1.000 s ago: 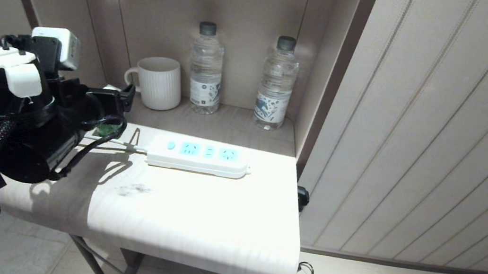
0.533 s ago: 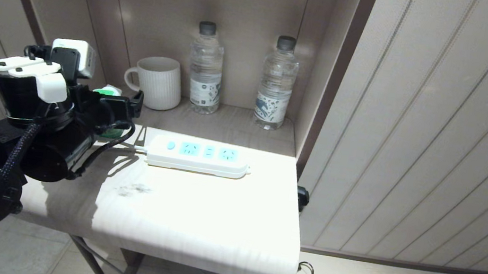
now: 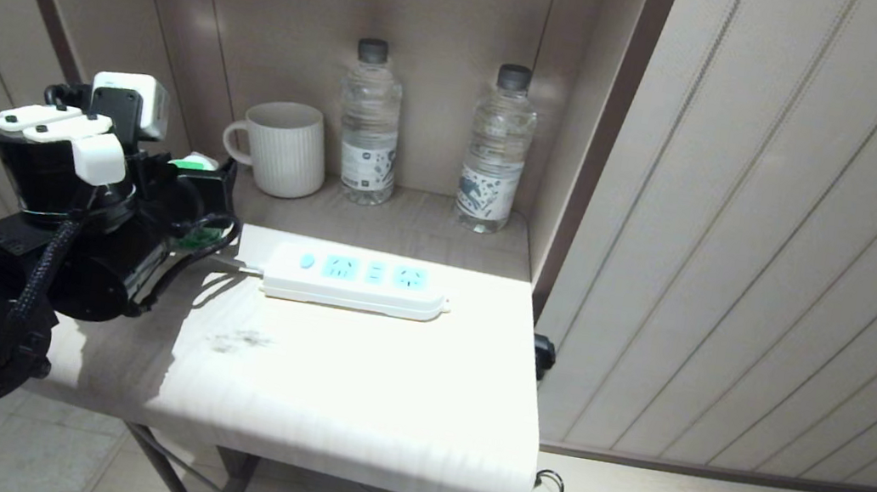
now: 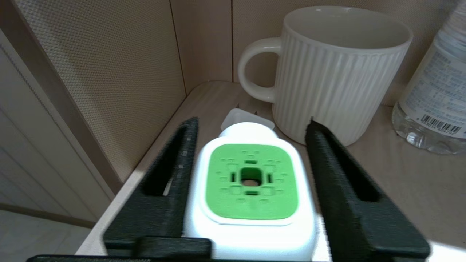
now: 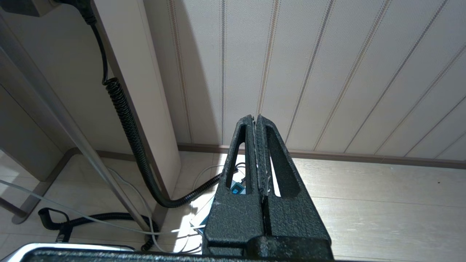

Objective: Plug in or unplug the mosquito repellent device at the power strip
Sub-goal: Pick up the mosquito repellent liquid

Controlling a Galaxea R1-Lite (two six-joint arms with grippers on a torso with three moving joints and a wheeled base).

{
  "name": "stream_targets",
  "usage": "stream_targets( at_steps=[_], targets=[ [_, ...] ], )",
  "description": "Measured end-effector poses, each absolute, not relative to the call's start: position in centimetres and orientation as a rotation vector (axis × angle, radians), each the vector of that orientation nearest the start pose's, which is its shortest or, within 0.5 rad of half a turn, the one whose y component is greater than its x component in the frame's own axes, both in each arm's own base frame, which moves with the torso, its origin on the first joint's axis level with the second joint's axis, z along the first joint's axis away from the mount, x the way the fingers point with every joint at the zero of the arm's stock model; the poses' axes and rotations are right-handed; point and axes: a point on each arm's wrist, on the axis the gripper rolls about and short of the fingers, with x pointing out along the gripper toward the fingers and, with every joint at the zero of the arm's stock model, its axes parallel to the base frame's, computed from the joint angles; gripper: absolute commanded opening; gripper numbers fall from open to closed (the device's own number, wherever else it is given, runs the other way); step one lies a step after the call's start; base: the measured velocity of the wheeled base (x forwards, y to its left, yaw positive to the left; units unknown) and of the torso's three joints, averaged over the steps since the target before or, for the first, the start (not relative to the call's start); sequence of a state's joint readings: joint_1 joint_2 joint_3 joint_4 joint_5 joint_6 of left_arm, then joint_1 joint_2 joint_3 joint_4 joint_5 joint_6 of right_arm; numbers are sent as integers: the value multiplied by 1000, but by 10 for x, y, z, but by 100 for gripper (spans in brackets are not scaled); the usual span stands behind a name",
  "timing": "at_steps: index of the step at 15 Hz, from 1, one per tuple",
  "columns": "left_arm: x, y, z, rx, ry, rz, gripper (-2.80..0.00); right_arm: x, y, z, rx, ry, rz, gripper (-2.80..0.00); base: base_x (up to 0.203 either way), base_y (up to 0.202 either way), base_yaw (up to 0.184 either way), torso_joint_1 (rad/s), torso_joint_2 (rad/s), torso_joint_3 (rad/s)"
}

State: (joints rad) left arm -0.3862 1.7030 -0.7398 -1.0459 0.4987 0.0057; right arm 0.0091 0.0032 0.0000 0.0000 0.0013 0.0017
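Fingers (image 4: 171, 182) of the left gripper (image 4: 251, 189) stand spread on either side of the device (image 4: 251, 182), one pad close along each flank, with a sliver of gap on one side (contact cannot be confirmed). It stands green face up at the table's (image 3: 347, 405) left rear, squarely between the jaws. Beyond it sits the mug (image 4: 327, 69). The strip (image 3: 355, 280) lies to its right, long axis across. The right gripper (image 5: 257, 153), pressed together, hangs low by the floor, so the left is nearer.

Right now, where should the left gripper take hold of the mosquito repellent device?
Grip the white body of the mosquito repellent device on its two flat side walls, coming in nearly level from the front. The left gripper already straddles those sides, clear of the mug.
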Motion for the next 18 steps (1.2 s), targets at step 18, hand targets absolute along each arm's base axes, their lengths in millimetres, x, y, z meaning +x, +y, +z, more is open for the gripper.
stream_targets(
  at_steps=[18],
  targets=[
    [183, -60, 298, 22, -17, 192, -280, -23, 0, 76, 2, 3, 10, -280, 0, 0, 0, 0, 0, 0]
  ],
)
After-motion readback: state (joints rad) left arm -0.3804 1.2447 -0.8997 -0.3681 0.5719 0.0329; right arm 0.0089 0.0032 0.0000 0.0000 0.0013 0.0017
